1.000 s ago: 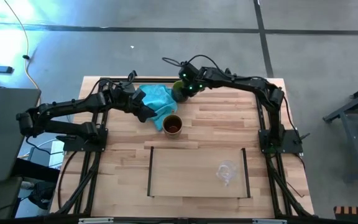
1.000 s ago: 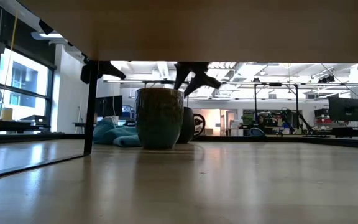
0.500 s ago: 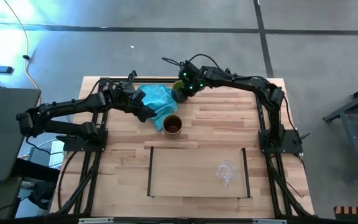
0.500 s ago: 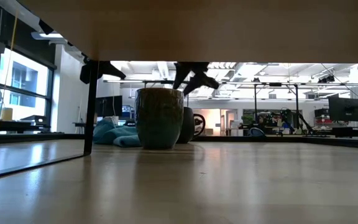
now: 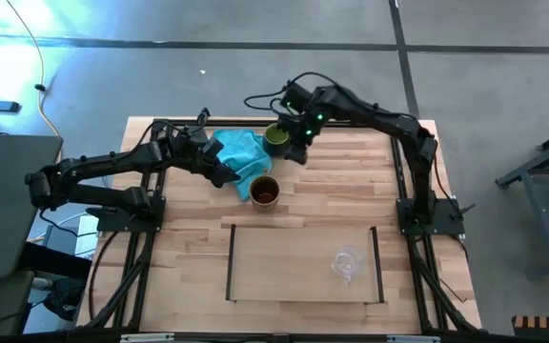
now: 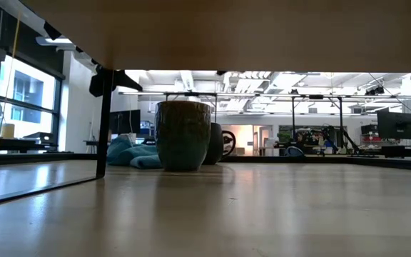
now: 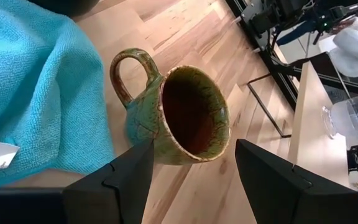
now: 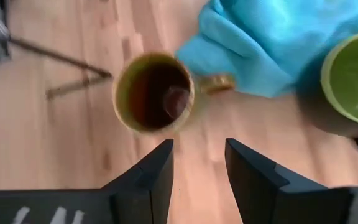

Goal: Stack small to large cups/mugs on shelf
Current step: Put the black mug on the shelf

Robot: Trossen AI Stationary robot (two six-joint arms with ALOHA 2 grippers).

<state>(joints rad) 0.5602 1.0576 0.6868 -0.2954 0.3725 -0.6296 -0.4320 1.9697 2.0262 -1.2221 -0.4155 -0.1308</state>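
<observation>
A mug with a brown inside [image 5: 265, 191] [image 7: 179, 112] stands upright on the table beside the turquoise cloth [image 5: 241, 152]. My left gripper [image 5: 227, 175] [image 7: 194, 168] hovers open just left of it, fingers toward its rim, touching nothing. A mug with a green inside [image 5: 276, 140] [image 8: 353, 81] stands at the cloth's far right corner. My right gripper [image 5: 300, 151] [image 8: 197, 162] hangs open above the table to its right, pointing down. A clear glass cup [image 5: 347, 264] rests on the shelf [image 5: 284, 272].
The shelf's dark rails [image 5: 230, 262] [image 5: 377, 265] run along its short sides near the table's front. In the low view the two mugs [image 6: 183, 134] [image 6: 214, 143] overlap. Bare tabletop [image 5: 351, 181] lies right of the mugs.
My right gripper has risen from over the green mug, rolled its wrist and drawn slightly toward the table's right; it has left the low view upward. The green mug now shows uncovered and stands where it was.
</observation>
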